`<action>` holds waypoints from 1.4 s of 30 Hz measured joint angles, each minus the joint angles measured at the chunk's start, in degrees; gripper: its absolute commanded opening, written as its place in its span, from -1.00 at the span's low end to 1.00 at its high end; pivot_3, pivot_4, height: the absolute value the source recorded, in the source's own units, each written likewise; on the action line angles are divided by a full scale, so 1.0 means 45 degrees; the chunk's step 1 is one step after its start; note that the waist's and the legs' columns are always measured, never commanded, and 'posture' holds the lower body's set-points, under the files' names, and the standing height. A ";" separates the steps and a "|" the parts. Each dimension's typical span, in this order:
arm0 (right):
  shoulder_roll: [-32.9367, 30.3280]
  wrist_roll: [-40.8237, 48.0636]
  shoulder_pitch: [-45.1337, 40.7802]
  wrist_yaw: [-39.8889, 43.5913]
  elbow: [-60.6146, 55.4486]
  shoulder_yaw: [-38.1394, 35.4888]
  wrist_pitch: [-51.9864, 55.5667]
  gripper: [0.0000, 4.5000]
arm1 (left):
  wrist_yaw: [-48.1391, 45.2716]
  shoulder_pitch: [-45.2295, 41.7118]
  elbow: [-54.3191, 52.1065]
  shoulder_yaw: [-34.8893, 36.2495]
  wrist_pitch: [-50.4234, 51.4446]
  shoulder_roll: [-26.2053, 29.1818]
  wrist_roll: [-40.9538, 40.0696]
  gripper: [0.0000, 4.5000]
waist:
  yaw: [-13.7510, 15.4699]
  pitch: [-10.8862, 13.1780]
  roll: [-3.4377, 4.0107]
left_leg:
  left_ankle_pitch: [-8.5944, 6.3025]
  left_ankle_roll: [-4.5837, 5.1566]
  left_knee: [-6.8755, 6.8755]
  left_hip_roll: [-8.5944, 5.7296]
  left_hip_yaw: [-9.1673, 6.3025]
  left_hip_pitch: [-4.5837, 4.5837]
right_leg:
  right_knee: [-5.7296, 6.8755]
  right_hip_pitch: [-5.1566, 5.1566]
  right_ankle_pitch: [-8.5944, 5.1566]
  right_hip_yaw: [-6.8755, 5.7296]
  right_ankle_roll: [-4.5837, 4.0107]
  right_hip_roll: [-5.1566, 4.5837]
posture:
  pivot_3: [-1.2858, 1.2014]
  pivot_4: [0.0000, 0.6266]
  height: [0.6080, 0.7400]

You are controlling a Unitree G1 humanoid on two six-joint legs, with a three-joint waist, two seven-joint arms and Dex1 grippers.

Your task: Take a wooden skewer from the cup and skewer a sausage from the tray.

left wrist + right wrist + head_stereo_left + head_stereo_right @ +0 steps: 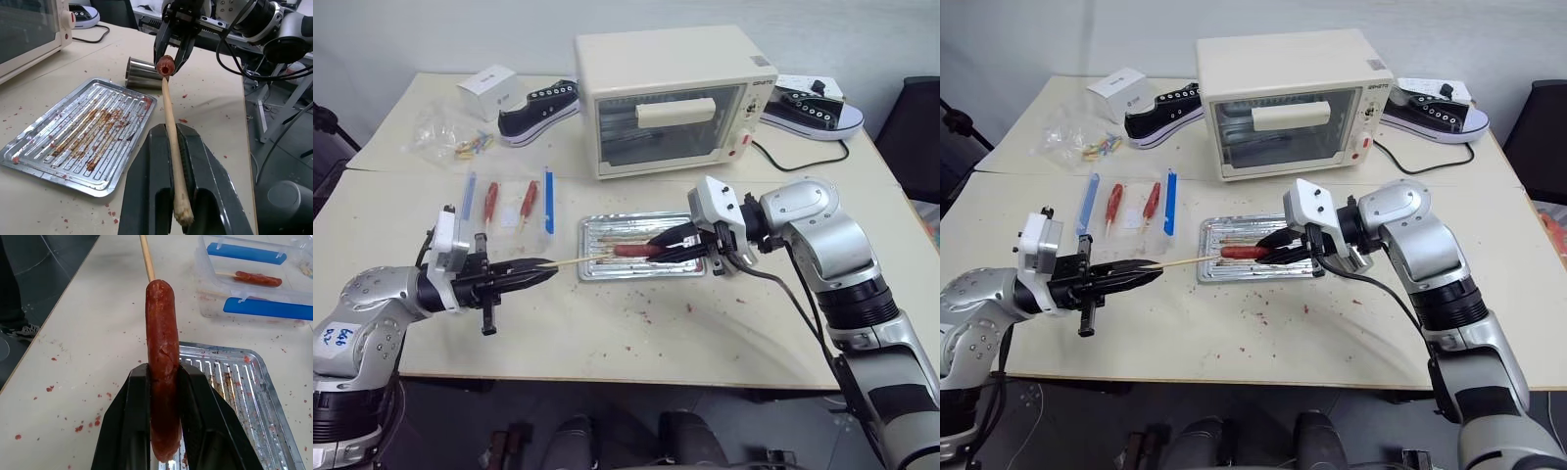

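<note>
One tray lies on the worktop in front of one toaster oven. One cup lies on its side beside the tray. Two shoes rest at the back, one on each side of the oven. A clear box with two blue strips holds two skewered sausages.

The left gripper is clamped tight on one skewer, which runs level toward the tray. The right gripper is closed around one sausage, held in the air above the tray. The skewer's tip meets the sausage's end; how deep it has entered cannot be told.
</note>
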 measured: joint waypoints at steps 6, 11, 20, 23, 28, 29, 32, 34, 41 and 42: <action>0.0000 0.0000 0.0000 -0.0024 0.0000 0.0000 0.0007 -0.64 | 0.0015 0.0000 0.0000 -0.0124 0.0002 -0.0109 0.0000 -1.00 | 0.0014 0.0000 0.0000 | 0.0000 0.0001 0.0004 -0.0002 0.0000 -0.0001 | 0.0002 0.0000 0.0000 0.0000 0.0000 0.0001 | 0.03 -0.52 1.00; -0.0107 -0.0020 0.0000 -0.0007 0.0116 0.0000 -0.0016 -0.64 | -0.0029 0.0259 0.0000 -0.0106 0.0001 0.0014 0.0008 -1.00 | 0.0010 0.0000 0.0000 | 0.0000 0.0001 0.0004 -0.0001 0.0000 -0.0001 | 0.0002 0.0000 0.0000 -0.0001 0.0000 0.0001 | 0.03 -0.52 1.00; -0.0261 -0.0071 0.0000 0.0044 0.0403 0.0002 -0.0053 -0.64 | -0.0078 0.0340 0.0000 0.0139 0.0012 0.0184 -0.0002 -1.00 | 0.0009 0.0000 0.0000 | 0.0001 0.0001 0.0004 -0.0001 0.0000 -0.0001 | 0.0002 0.0001 0.0000 -0.0001 0.0000 0.0002 | 0.03 -0.52 1.00; -0.0261 -0.0124 0.0000 0.0056 0.0432 0.0009 -0.0057 -0.64 | -0.0028 0.0305 -0.0001 0.0139 0.0027 0.0183 -0.0002 -1.00 | 0.0014 0.0000 0.0000 | 0.0001 0.0001 0.0005 -0.0001 0.0001 -0.0001 | 0.0003 0.0001 0.0000 0.0000 0.0000 0.0002 | 0.03 -0.52 1.00; -0.0261 -0.0145 0.0000 0.0076 0.0441 0.0010 -0.0058 -0.64 | 0.0032 0.0265 -0.0001 0.0133 0.0029 0.0170 -0.0002 -1.00 | 0.0013 0.0000 0.0000 | 0.0001 0.0001 0.0005 -0.0001 0.0000 -0.0001 | 0.0004 0.0001 0.0000 -0.0001 0.0000 0.0002 | 0.03 -0.52 1.00; -0.0261 -0.0145 0.0000 0.0077 0.0441 0.0010 -0.0058 -0.64 | 0.0042 0.0235 -0.0001 0.0129 0.0029 0.0162 -0.0002 -1.00 | 0.0014 0.0000 -0.0001 | 0.0001 0.0001 0.0005 -0.0001 0.0000 -0.0001 | 0.0004 0.0001 0.0000 -0.0001 0.0000 0.0002 | 0.03 -0.52 1.00; -0.0260 -0.0145 0.0000 0.0077 0.0441 0.0011 -0.0057 -0.64 | 0.0095 0.0056 -0.0001 0.0109 0.0029 0.0130 -0.0001 -1.00 | 0.0018 0.0000 -0.0001 | 0.0001 0.0001 0.0006 -0.0002 0.0001 -0.0001 | 0.0003 0.0001 0.0000 -0.0001 0.0000 0.0002 | 0.03 -0.52 1.00; -0.0260 -0.0145 0.0000 0.0075 0.0440 0.0011 -0.0057 -0.64 | 0.0140 -0.0038 0.0000 0.0078 0.0028 0.0060 0.0000 -1.00 | 0.0016 0.0000 -0.0001 | 0.0001 0.0001 0.0006 -0.0002 0.0001 -0.0001 | 0.0004 0.0001 0.0000 -0.0001 0.0000 0.0002 | 0.03 -0.52 1.00; -0.0255 -0.0142 0.0000 0.0025 0.0408 0.0016 -0.0042 -0.64 | 0.0151 -0.0219 0.0000 -0.0185 0.0029 -0.0136 0.0003 -1.00 | 0.0012 0.0000 -0.0001 | 0.0001 0.0001 0.0008 -0.0002 0.0001 -0.0001 | 0.0006 0.0001 0.0000 -0.0001 0.0000 0.0005 | 0.03 -0.52 1.00; -0.0254 -0.0142 0.0000 0.0018 0.0407 0.0016 -0.0038 -0.64 | 0.0148 -0.0231 0.0002 -0.0205 0.0029 -0.0136 0.0004 -1.00 | 0.0015 0.0000 0.0000 | 0.0001 0.0001 0.0008 -0.0002 0.0001 -0.0001 | 0.0006 0.0001 0.0000 -0.0001 0.0000 0.0005 | 0.03 -0.52 1.00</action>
